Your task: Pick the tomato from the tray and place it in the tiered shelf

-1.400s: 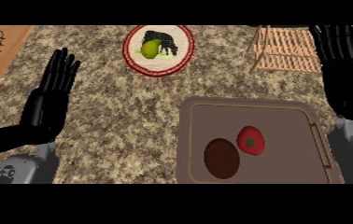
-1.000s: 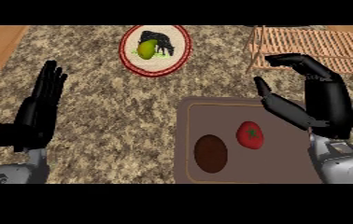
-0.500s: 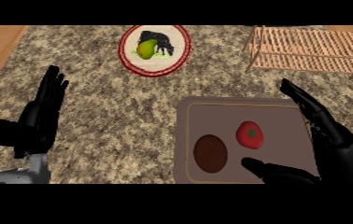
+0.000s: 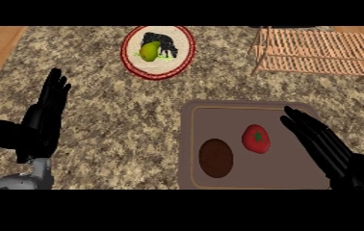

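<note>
The right hand (image 4: 323,148), fingers straight and holding nothing, hovers over the tray's (image 4: 284,110) right side, just beside the tomato (image 4: 256,138), which lies untouched mid-tray: grasp, lift and placing all remain. Its thumb, earlier spread near the tomato, now seems tucked away. The shelf (image 4: 313,49) waits beyond the tray's far edge.

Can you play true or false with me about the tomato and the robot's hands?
1. The tomato lies on the tray. True.
2. The right hand is holding the tomato. False: it is open, beside the tomato.
3. The tomato is in the tiered shelf. False: it is on the tray.
4. A brown oval thing lies on the tray too. True.
5. The left hand holds the plate. False: it is open, far from it.
</note>
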Robot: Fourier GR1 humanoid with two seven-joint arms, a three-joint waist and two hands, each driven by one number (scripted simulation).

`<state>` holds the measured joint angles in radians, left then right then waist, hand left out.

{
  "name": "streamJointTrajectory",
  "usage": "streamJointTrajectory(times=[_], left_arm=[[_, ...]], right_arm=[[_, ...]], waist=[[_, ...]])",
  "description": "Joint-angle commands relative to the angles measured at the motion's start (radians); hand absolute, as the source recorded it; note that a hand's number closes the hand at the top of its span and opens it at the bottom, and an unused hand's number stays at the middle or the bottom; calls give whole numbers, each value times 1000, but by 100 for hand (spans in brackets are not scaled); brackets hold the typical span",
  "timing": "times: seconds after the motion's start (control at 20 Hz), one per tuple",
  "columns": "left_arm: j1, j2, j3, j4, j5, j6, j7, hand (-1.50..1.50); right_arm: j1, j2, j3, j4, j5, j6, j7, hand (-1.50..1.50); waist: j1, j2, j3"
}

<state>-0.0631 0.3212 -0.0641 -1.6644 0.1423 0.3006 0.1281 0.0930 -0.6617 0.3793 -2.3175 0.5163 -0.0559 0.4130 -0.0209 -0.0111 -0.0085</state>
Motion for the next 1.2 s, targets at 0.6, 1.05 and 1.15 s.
streamJointTrajectory(times=[0.6,1.05,1.15], left_arm=[[-28,-11,13,31,0,-20,-10,0],[-34,-9,19,17,-10,-22,7,0],[4,-42,1,29,-17,-30,-38,0]], right_arm=[[-332,152,420,74,502,404,792,-150],[-327,320,441,311,672,492,852,-150],[-310,366,440,267,693,513,841,-150]], waist=[[31,8,4],[23,10,7],[20,9,7]])
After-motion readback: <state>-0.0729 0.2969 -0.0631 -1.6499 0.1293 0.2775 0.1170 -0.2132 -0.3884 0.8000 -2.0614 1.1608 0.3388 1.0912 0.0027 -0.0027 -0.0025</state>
